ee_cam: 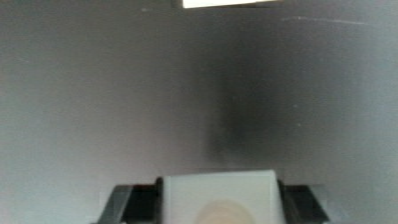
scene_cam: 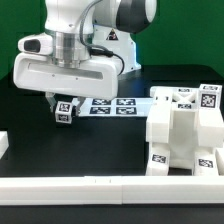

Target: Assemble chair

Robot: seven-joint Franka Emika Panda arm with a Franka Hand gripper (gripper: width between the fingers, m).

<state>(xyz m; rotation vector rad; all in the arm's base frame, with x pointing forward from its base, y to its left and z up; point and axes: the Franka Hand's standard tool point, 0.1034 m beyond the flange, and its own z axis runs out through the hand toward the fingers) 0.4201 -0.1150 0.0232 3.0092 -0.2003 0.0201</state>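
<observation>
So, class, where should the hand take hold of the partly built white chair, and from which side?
Probably from above, closing on one of its narrower upright walls: the partly built chair stands as a broad block, likely too wide overall. The hand now holds a small tagged part.

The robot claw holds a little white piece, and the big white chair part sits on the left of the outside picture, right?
No. The exterior view shows the big white chair part on its right, not its left. The gripper does hold the little white piece.

Marker board on black table
</observation>
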